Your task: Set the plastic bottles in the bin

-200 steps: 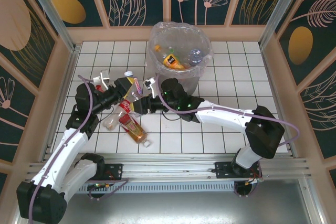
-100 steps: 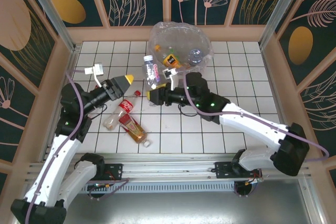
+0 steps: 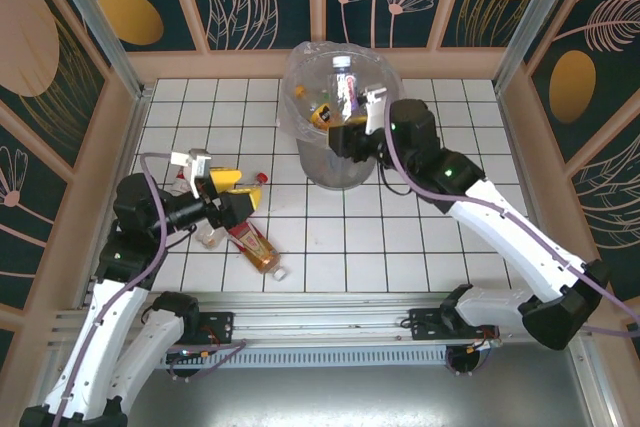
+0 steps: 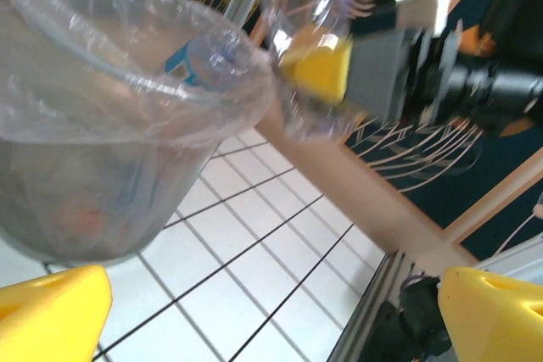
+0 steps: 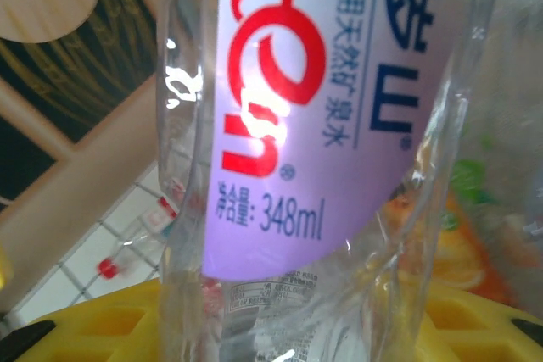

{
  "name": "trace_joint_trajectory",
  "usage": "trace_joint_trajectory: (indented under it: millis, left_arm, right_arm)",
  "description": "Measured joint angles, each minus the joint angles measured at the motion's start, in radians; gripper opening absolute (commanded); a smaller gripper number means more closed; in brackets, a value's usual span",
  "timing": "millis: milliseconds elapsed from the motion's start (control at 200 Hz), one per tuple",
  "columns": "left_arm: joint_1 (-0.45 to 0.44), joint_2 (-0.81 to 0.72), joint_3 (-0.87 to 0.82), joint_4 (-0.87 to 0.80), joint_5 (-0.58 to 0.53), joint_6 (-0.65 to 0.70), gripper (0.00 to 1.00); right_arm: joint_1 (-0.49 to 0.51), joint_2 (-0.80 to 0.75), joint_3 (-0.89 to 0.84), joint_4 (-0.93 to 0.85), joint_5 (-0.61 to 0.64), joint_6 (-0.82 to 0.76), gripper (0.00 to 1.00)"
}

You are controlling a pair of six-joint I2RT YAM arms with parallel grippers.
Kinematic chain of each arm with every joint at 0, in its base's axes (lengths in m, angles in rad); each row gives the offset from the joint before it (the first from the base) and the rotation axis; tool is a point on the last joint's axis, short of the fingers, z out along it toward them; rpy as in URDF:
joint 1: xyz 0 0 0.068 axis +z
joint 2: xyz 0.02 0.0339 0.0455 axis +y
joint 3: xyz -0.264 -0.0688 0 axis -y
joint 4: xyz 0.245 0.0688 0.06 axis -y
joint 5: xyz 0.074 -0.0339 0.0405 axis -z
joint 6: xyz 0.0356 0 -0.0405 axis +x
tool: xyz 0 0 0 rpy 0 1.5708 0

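My right gripper (image 3: 352,119) is opening around a clear plastic bottle (image 3: 346,87) with a purple-white label, upright over the bin (image 3: 300,132), a grey wastebasket lined with a clear bag. In the right wrist view that bottle (image 5: 288,125) stands between my yellow fingers (image 5: 85,320). An orange-labelled bottle (image 3: 322,113) lies inside the bin. My left gripper (image 3: 240,190) is open, high over the tiles, near three bottles on the floor: a red-labelled one (image 3: 238,209), a brown one (image 3: 256,247) and a clear one (image 3: 208,235). The left wrist view faces the bin (image 4: 102,125) and the purple-labelled bottle (image 4: 297,6).
A wooden rim (image 3: 130,147) and patterned panels wall in the white tiled floor (image 3: 440,247). The bin stands at the back centre. The floor bottles lie front left, close to the left arm.
My right arm has swung the purple-labelled bottle from left of the bin up over its opening. The left gripper has drawn back and up, near the bottles on the floor.
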Motion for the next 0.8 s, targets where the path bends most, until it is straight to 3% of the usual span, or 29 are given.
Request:
trace_joint_trajectory:
  millis: [455,796]
  left_arm:
    - [-0.001,-0.041,-0.153,0.068,-0.047,0.019,0.99]
    - [-0.001,-0.056,-0.173,0.083,-0.081,0.016,0.98]
  right_arm:
    - [-0.057,0.319,0.377,-0.276,0.091,-0.206,0.54]
    - [-0.101,0.446,0.478,-0.353,0.172,-0.241,0.64]
